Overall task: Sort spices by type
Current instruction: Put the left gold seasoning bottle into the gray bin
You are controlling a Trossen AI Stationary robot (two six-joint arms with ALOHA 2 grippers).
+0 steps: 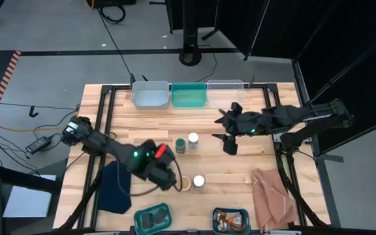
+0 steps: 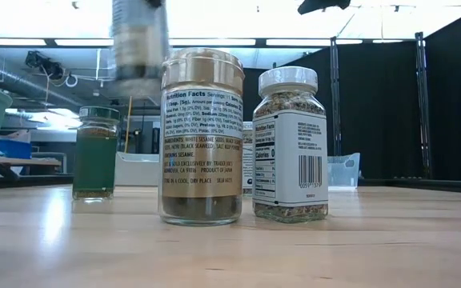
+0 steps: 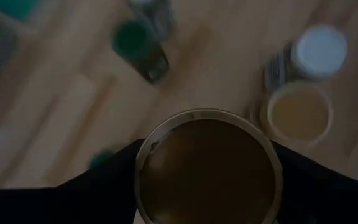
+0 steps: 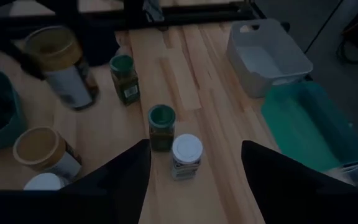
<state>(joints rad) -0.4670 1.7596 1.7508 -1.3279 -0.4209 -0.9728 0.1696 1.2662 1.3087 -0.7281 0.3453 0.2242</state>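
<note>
- Tan-topped jar [image 3: 209,168]: gripped by the left claw [image 1: 168,175], whose two dark fingers close on either side of it. It is seen top-on in the left wrist view and tilted, off the surface, in the right wrist view [image 4: 59,65].
- Second tan-topped jar [image 2: 202,136]: upright on the wooden surface [image 1: 240,166], just beside the left claw on its right-arm side. It also shows in the left wrist view [image 3: 298,114] and the right wrist view [image 4: 41,151].
- White-topped jar [image 2: 290,144]: upright, close beside the second tan-topped jar, on the side away from the left claw. The high view shows its top [image 1: 198,181].
- Second white-topped jar [image 4: 186,155]: upright directly ahead of the right claw [image 1: 230,145], between its two spread, empty fingers in the right wrist view.
- Green-topped jar [image 4: 161,126]: upright, just beyond the second white-topped jar as seen from the right claw, near or touching it.
- Second green-topped jar [image 4: 124,78]: upright, farther out from the right claw, near the held jar.
- Grey bin [image 1: 150,95], teal bin [image 1: 188,96] and clear bin [image 1: 225,86]: in a row at the far edge, beyond both claws.
- Dark blue cloth [image 1: 114,186]: flat on the surface beside the left arm.
- Pinkish-brown cloth [image 1: 271,194]: on the near edge, on the right arm's side.
</note>
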